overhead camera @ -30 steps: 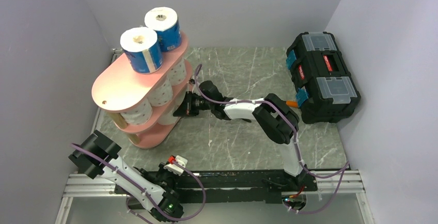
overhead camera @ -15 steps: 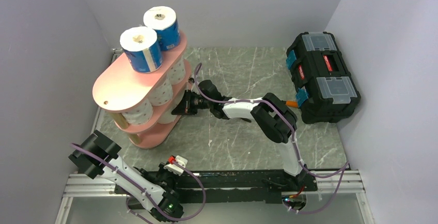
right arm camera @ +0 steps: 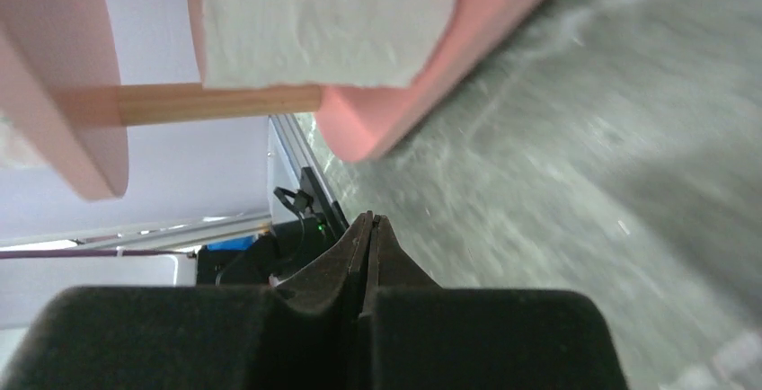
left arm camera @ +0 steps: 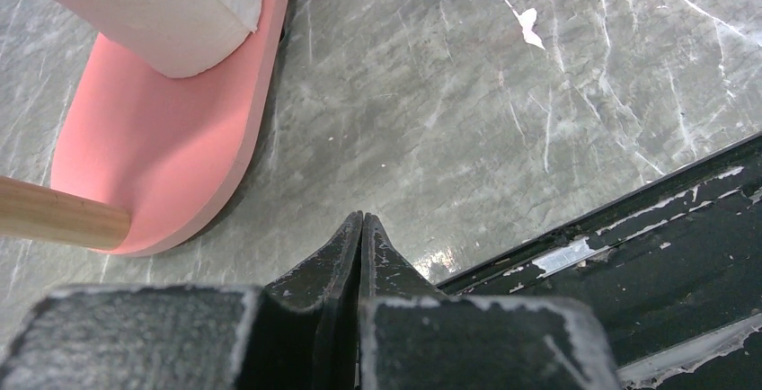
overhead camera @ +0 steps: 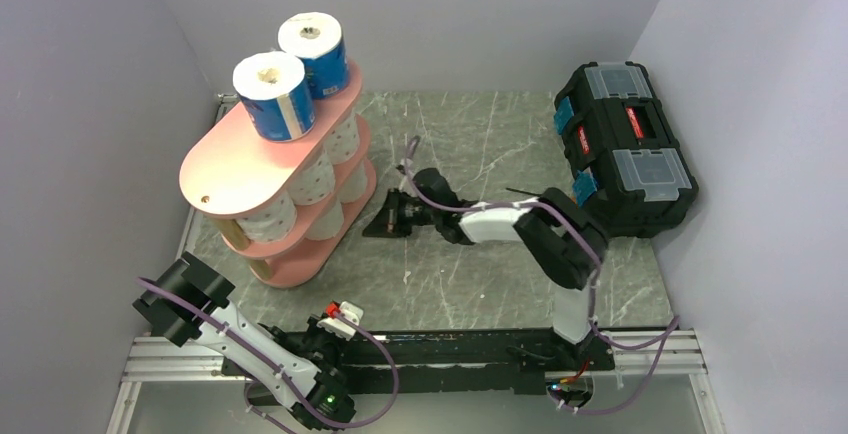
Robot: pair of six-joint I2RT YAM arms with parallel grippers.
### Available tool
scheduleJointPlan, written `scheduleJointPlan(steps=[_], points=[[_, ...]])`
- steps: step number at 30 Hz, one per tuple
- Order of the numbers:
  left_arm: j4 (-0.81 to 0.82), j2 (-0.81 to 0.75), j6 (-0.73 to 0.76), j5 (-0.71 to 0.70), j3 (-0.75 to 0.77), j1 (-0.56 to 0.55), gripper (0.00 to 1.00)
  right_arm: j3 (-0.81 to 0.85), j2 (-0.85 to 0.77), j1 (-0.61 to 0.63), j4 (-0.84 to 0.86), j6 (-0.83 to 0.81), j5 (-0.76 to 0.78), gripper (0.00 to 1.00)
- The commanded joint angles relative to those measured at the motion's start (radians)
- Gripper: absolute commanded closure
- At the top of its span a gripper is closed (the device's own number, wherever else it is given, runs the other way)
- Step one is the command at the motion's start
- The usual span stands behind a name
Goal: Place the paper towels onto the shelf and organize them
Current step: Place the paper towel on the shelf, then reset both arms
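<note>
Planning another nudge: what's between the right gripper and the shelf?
Nothing but bare tabletop lies between the shut right gripper and the shelf. That shows best in the top view, and the right wrist view agrees.

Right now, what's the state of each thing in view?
blue-wrapped rolls, standing upright on top tier
speckled rolls, standing on middle tier
white rolls, on bottom tier
shelf, upright
toolbox, lid closed
left gripper, shut, empty
right gripper, shut, empty

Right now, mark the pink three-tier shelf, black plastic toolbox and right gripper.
pink three-tier shelf (overhead camera: pixel 225 166): top external view, bare top board.
black plastic toolbox (overhead camera: pixel 628 144): top external view, middle of lid.
right gripper (right arm camera: pixel 368 221): right wrist view, shut fingertips.
</note>
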Motion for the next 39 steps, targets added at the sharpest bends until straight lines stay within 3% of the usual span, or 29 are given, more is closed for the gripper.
scheduleJointPlan(steps=[1,4,6,13,15,19,22,25,27,29,35,39], points=[[-0.047,-0.001,-0.322,-0.036,0.024,-0.009,0.91,-0.118,-0.221,-0.059,-0.011,-0.093,0.052,1.00],[-0.068,0.002,-0.334,-0.050,0.031,-0.008,0.84,-0.172,-0.363,-0.076,-0.166,-0.210,0.121,1.00],[-0.068,-0.005,-0.321,-0.066,0.036,-0.004,0.77,-0.209,-0.459,-0.086,-0.252,-0.271,0.189,0.94],[-0.026,-0.052,-0.144,-0.116,0.098,0.091,0.47,-0.323,-0.770,-0.160,-0.452,-0.390,0.342,0.51],[0.117,-0.114,0.055,-0.122,0.103,0.141,0.34,-0.344,-0.838,-0.181,-0.502,-0.413,0.376,0.40],[0.660,-0.341,0.749,-0.031,0.004,0.295,0.23,-0.358,-0.945,-0.218,-0.590,-0.454,0.431,0.24],[0.955,-0.488,1.011,0.065,-0.108,0.413,0.20,-0.354,-0.998,-0.244,-0.645,-0.481,0.480,0.16],[1.084,-0.528,1.169,0.140,-0.125,0.524,0.17,-0.350,-1.051,-0.254,-0.704,-0.513,0.557,0.09],[1.093,-0.484,1.218,0.162,-0.084,0.562,0.14,-0.350,-1.087,-0.258,-0.737,-0.528,0.616,0.04],[1.041,-0.394,1.213,0.172,-0.014,0.585,0.01,-0.356,-1.125,-0.259,-0.765,-0.538,0.667,0.00],[0.845,-0.135,1.091,0.143,0.171,0.608,0.01,-0.398,-1.223,-0.259,-0.811,-0.530,0.779,0.00],[0.886,-0.153,1.116,0.140,0.152,0.607,0.01,-0.420,-1.280,-0.260,-0.834,-0.515,0.852,0.00]])
